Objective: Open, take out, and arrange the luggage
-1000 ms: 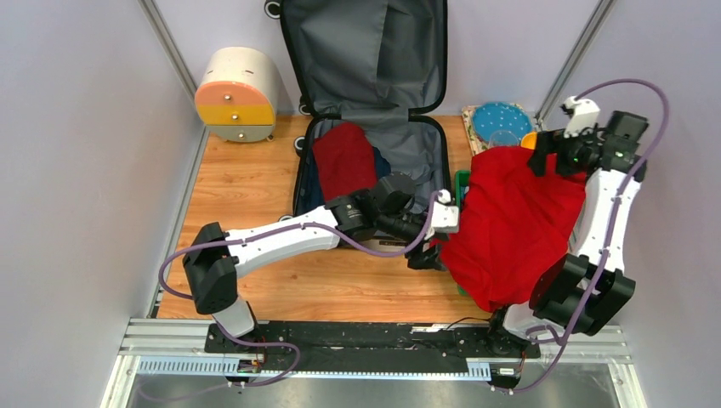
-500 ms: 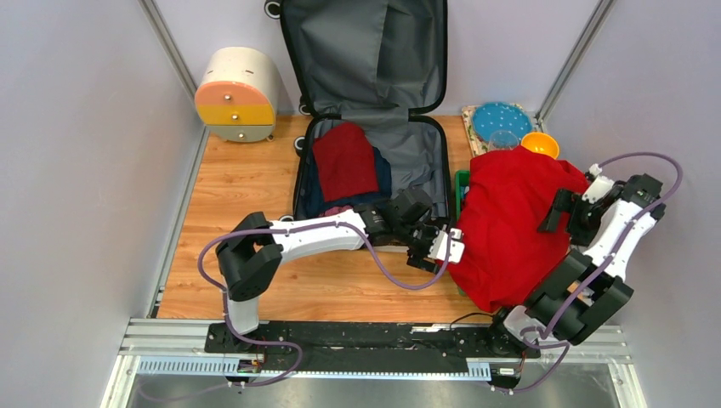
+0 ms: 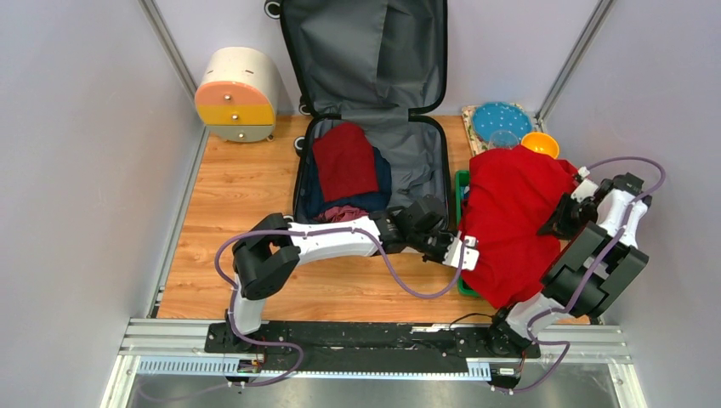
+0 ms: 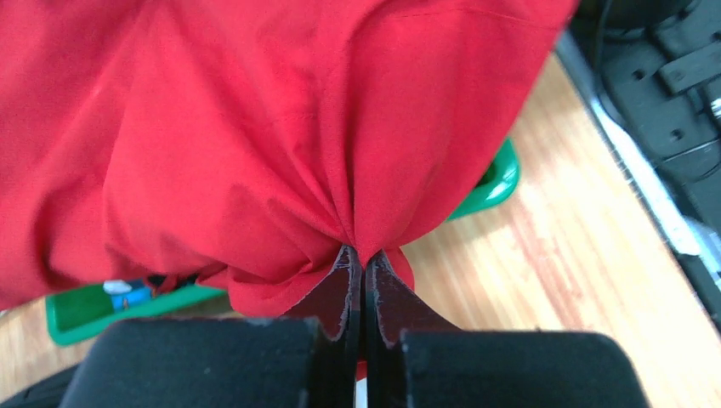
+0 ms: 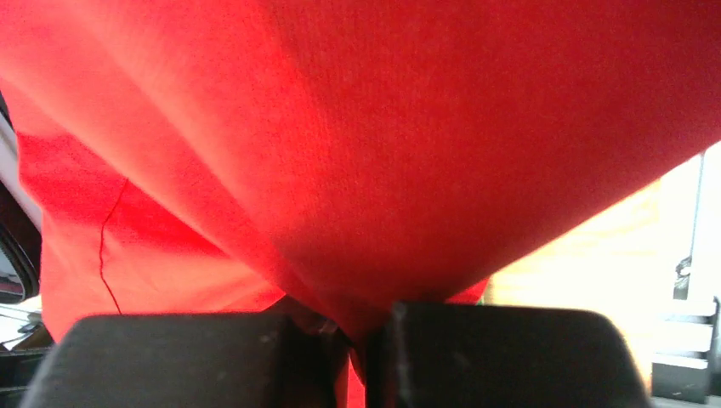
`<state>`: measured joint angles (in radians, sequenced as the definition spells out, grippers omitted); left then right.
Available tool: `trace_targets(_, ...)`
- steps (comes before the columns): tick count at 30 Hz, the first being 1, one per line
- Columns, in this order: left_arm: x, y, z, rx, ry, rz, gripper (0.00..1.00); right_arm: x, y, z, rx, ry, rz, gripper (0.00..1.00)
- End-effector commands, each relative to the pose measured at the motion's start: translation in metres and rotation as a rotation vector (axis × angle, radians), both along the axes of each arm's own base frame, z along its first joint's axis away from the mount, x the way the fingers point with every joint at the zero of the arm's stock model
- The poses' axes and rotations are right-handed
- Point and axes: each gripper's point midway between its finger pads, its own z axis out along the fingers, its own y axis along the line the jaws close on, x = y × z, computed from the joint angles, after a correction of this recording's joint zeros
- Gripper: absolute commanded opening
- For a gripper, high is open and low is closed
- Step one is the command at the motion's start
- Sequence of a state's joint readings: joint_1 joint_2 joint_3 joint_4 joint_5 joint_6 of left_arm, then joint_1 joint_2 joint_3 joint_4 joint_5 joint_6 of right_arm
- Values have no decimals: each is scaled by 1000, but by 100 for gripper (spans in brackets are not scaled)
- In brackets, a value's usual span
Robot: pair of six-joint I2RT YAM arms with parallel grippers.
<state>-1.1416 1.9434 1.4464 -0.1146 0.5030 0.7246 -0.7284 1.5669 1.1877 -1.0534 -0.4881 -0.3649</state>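
Luggage (image 3: pixel 415 157): open at the far middle of the surface (image 3: pixel 238 187), lid up against the back wall, base flat. A dark red garment (image 3: pixel 344 161) lies on navy clothes (image 3: pixel 383 174) inside.

Red cloth (image 3: pixel 510 212): out of the luggage, heaped just right of it over the tray (image 3: pixel 462 180).

Left end effector (image 4: pixel 359 255): jaws pressed together on a pinch of the cloth's near-left hem.
Right end effector (image 5: pixel 361 327): narrow, with a fold of the cloth's right edge caught between the fingers.

Key relation: the cloth spans the two end effectors. The luggage lies left of and beyond the left one, just beside it, with its long axis running away from the arm bases. The left arm is much nearer to it. Judgement: the next move is a two-arm release of the cloth.

Obscured: most of the tray, the right fingertips (buried in cloth), the luggage's outer shell, and the lid top (cropped).
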Motion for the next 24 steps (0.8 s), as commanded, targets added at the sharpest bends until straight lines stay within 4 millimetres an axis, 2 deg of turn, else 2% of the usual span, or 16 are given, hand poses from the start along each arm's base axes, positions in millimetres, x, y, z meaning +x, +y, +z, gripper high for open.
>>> trace_targets(1,-47,-16,36,-106,48,-105,0,50,-12,34,-60,-160,55,0)
trace_targets(3,-63,-18,42,-110,75,-125,0,59,-6,39,-53,-175,96,0)
trace_targets(6,-86,-26,49,-121,106,-152,0,76,18,47,-79,-198,214,0)
trace_targets(8,-95,-30,43,-109,134,-158,0,79,23,46,-91,-189,245,0)
trace_targets(10,-95,-33,39,-101,155,-139,0,79,27,39,-99,-161,276,0)
trace_targets(11,-92,-33,28,-81,161,-122,0,76,26,33,-100,-138,281,0)
trace_targets(13,-84,-31,19,-55,154,-80,1,69,14,19,-155,-81,294,0)
trace_targets(15,-76,-26,11,-28,180,-46,17,63,3,10,-196,-54,289,1)
trace_targets(16,-74,-21,9,-8,203,-32,26,62,-3,9,-231,-42,287,10)
trace_targets(17,-73,-16,12,-3,229,-15,44,61,-7,10,-247,-42,290,17)
trace_targets(18,-68,-10,14,0,243,-1,51,62,-10,14,-264,-47,289,26)
trace_targets(19,-65,-4,14,16,256,12,58,65,-11,23,-284,-70,305,43)
trace_targets(20,-64,3,23,11,262,20,71,65,-10,30,-287,-83,314,50)
trace_targets(21,-55,10,28,10,270,44,73,71,-11,47,-306,-124,325,55)
trace_targets(22,-54,18,30,25,289,58,73,76,-6,63,-302,-178,349,68)
trace_targets(24,-50,30,56,3,338,69,73,74,3,86,-302,-232,427,85)
